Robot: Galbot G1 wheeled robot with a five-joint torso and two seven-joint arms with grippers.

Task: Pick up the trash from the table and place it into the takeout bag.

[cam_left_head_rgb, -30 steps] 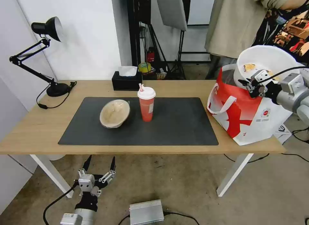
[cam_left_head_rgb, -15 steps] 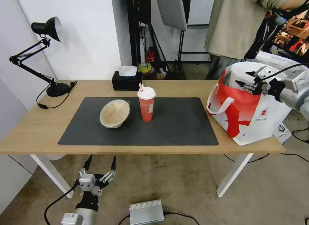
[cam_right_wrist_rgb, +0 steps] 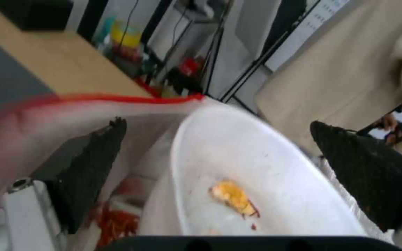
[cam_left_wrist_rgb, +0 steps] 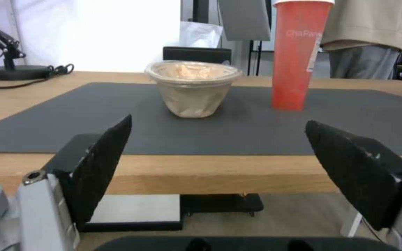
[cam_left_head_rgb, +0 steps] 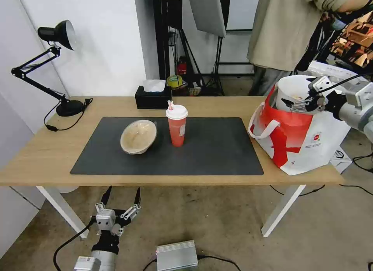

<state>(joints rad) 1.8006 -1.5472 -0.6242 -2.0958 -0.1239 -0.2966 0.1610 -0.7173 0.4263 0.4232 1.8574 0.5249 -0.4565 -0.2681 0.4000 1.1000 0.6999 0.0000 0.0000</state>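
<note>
A wide white plastic bowl (cam_left_head_rgb: 289, 93) with yellow-red food scraps stands tilted inside the mouth of the large red-and-white takeout bag (cam_left_head_rgb: 299, 141), which sits upright at the right end of the long light-wood table (cam_left_head_rgb: 46, 154). On the table's black rectangular mat (cam_left_head_rgb: 217, 150), a tan round lidded bowl (cam_left_head_rgb: 138, 136) sits upright. A red paper cup with white lid and straw (cam_left_head_rgb: 177, 125) stands upright just beside it.

My head camera looks down across the table (cam_left_head_rgb: 46, 154); left wrist peers level over its near edge, sharing the mat (cam_left_wrist_rgb: 238, 136); right wrist sits close above the takeout bag (cam_right_wrist_rgb: 38, 115).
</note>
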